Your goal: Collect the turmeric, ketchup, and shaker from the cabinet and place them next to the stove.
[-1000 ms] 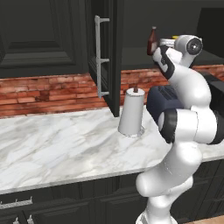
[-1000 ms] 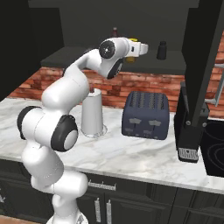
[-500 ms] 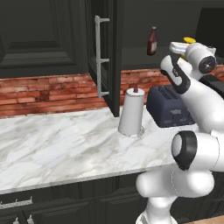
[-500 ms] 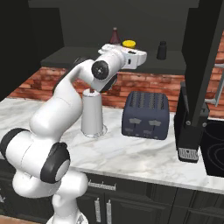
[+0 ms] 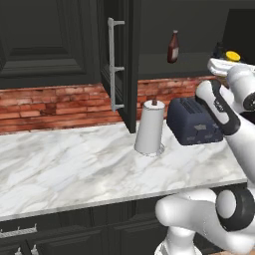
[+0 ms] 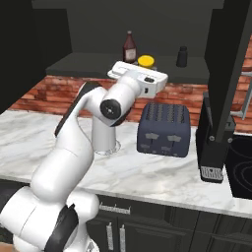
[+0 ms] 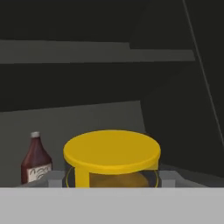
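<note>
Yellow marks the turmeric (image 7: 112,151): its bright round lid fills the middle of the hand view, sitting just above the two grey finger tips that stand either side of the jar's base, one at the left and one at the right. The fingers (image 7: 55,178) are spread with the jar between them, gripping its sides. In the right base view the turmeric (image 6: 145,61) is held clear of the cabinet shelf (image 6: 83,64) by the white hand, which reaches in over the shelf edge. The ketchup (image 6: 129,47), a slim dark red bottle, stands upright just to the left of the jar in that view, and the dark grey shaker (image 6: 182,56) stands apart to the right on the same shelf. In the hand view the ketchup (image 7: 36,159) shows at the lower left, beside the jar and farther back. From the left base view the ketchup (image 5: 173,47) is seen deep in the open cabinet, with the turmeric (image 5: 232,56) at the far right, close above the hand. The cabinet (image 5: 128,64) door hangs open edge-on, its silver bar handle (image 5: 113,63) facing left. On the marble tabletop (image 5: 64,169) below stand a white paper towel roll (image 5: 150,128) and a dark blue toaster (image 5: 193,121) side by side, before a red brick wall (image 5: 50,105).
</note>
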Robot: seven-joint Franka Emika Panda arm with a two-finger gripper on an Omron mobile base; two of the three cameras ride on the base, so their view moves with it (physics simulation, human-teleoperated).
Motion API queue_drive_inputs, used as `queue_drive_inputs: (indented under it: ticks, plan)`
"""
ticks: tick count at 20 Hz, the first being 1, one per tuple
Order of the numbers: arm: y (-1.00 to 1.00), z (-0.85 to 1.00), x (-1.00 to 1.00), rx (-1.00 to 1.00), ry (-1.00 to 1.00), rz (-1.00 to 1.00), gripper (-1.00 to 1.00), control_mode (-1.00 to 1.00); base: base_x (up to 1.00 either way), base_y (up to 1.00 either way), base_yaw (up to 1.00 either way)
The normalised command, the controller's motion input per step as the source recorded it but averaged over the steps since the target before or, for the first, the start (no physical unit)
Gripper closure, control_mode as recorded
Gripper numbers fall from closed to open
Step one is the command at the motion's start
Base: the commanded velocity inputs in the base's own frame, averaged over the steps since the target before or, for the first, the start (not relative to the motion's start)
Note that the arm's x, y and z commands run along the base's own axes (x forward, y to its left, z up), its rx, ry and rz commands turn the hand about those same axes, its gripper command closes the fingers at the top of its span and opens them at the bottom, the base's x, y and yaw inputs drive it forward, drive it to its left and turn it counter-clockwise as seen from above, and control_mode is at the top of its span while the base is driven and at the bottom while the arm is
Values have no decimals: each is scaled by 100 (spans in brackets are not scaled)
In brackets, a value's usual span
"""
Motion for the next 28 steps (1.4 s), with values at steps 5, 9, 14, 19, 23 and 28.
queue_drive_inputs:
  ticks: [5, 9, 14, 19, 23, 28]
  plan:
    - [-6, -14, -89, 0, -3, 0, 100, -100, 0, 0, 0]
    - [-23, -44, -75, -1, 0, 0, 100, -100, 0, 0, 0]
    - [-25, -68, -54, -12, 0, 0, 100, -100, 0, 0, 0]
    - [-44, -70, -37, -14, 0, 2, 100, -100, 0, 0, 0]
    - [-65, -56, -13, -12, 0, 4, 100, -100, 0, 0, 0]
    - [-50, -72, -4, -15, 0, 1, 100, -100, 0, 0, 0]
